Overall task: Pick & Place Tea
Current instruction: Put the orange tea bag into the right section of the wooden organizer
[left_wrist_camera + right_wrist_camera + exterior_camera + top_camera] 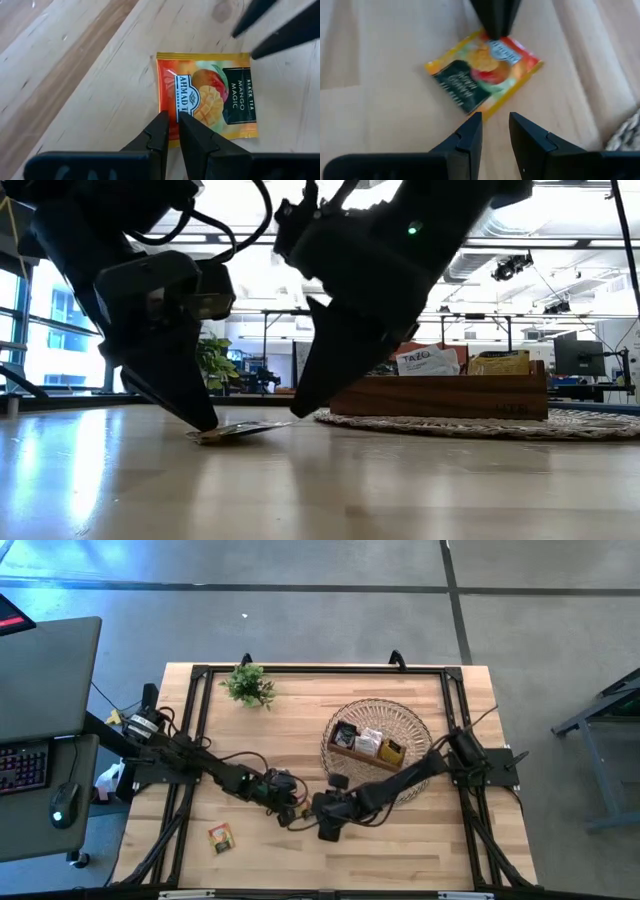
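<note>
1. Left gripper (171,125) is right down at the table, its two fingers nearly together with only a sliver of a gap, tips pressing on the near edge of the orange mango tea packet (207,100). It reads as a pin, not a pinch: the packet is flat on the wood and nothing shows between the jaws.
2. The low view backs that up: the left tip touches the packet's edge and the opposite side tilts up just off the table (300,470). My guess is that's the point, pinning one edge so the other lifts for the partner.
3. Right gripper (495,125) is lined up on the opposite side, fingers a little apart and empty, the packet's corner just beyond the gap. It looks poised to slide in and take that raised edge.
4. Outward now: the wicker basket (400,715) sits just beside the right arm, holding the wooden tray (362,757) with several packets already stood in it.
5. A second loose packet (220,837) waits near the front edge, well apart from the action.
6. A small green plant (249,686) sits at the back, out of play.
</note>
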Controlling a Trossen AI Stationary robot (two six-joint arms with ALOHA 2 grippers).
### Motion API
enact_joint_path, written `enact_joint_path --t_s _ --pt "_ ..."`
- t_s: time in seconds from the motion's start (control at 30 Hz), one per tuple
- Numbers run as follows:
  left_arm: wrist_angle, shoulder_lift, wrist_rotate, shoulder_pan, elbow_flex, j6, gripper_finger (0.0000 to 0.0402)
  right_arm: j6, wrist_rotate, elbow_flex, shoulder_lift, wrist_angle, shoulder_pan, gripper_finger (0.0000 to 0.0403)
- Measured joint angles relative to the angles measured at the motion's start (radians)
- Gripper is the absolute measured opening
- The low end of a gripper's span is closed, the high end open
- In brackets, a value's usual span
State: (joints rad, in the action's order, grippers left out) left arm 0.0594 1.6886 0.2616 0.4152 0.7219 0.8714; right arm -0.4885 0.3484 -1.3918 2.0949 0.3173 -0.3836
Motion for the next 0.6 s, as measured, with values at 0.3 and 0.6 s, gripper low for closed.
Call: enact_joint_path --t_s 0.3,0.6 --pt "0.03 0.001 0.007 -0.001 0.0 0.043 0.0044 -0.295 0.1 0.0 0.0 -0.005 -0.023 0.0094" --pt "0.012 0.001 0.028 0.0 0.0 0.076 0.0044 -0.895 -0.017 0.0 0.0 0.016 -0.016 0.0094"
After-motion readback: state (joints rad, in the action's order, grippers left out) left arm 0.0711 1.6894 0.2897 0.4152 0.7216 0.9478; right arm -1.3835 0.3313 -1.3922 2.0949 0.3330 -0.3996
